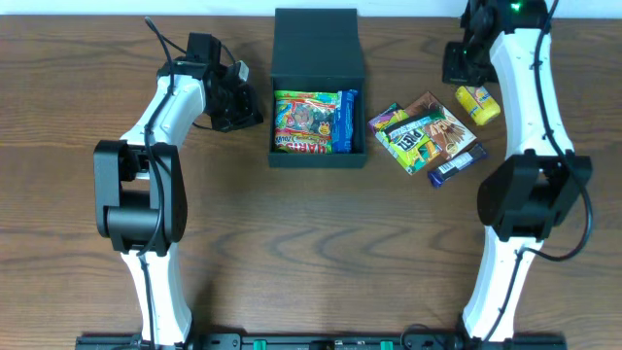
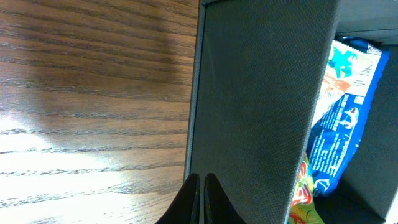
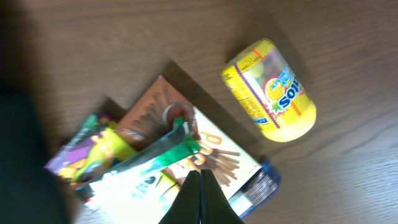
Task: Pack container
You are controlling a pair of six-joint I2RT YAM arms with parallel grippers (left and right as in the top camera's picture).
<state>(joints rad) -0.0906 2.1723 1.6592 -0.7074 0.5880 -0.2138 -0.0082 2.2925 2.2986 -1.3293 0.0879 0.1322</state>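
A wood-grain tabletop (image 1: 311,253) carries the dark square container (image 1: 319,159) at middle rear, lid flap open. A Haribo bag (image 1: 303,122) and a blue packet (image 1: 347,119) lie inside, and to its right sits a pile of snack packets (image 1: 428,134) with a yellow candy tub (image 1: 478,104) just beside. My left tool (image 2: 202,186) is pinched shut and empty beside the container's left wall, and my right tool (image 3: 199,186) is shut and empty above the pile. Packing looks partway done: next my right tool must spread its jaws and lower onto one packet.
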